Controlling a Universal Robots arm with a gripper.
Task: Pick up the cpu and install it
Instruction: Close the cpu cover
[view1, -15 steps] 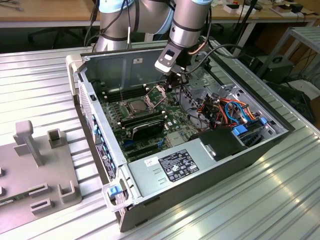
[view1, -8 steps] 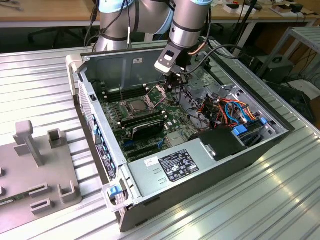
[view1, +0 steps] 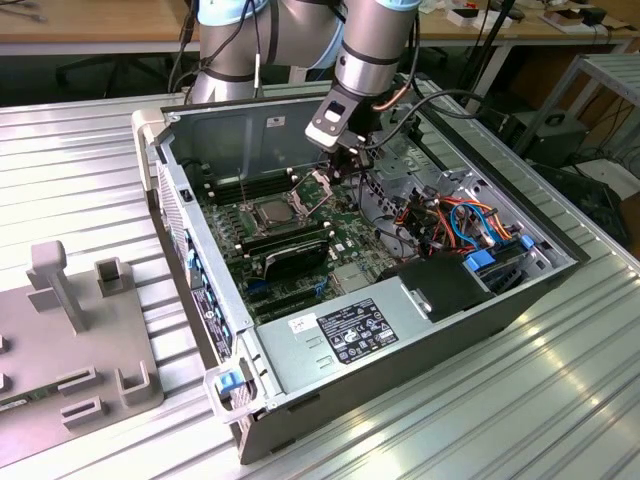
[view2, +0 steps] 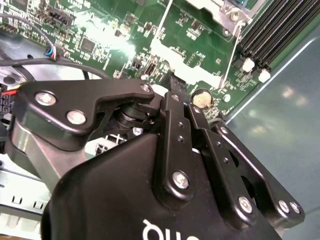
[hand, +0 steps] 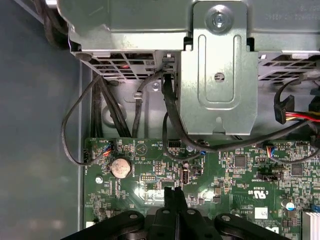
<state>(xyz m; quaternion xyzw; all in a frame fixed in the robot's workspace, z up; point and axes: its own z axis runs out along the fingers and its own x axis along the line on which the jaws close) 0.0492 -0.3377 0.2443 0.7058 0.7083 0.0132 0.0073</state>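
Note:
In the exterior view the cpu (view1: 272, 212), a small grey square, lies flat in the socket on the green motherboard (view1: 345, 225). The socket's metal frame (view1: 316, 184) stands hinged up beside it. My gripper (view1: 351, 168) hangs over the board to the exterior view's right of that raised frame, apart from the cpu. In the first wrist view its black fingers (hand: 168, 197) are pressed together above the board with nothing visible between them, near a coin battery (hand: 120, 167). The second wrist view shows the gripper (view2: 171, 85) over the same battery (view2: 201, 98).
The open computer case (view1: 215, 320) lies on a ribbed metal table (view1: 500, 400). Black memory slots (view2: 270, 30) run beside the socket. A metal drive bracket (hand: 217, 75) and loose cables (view1: 450, 215) crowd the case's far side. A grey fixture plate (view1: 80, 340) lies at the exterior view's left.

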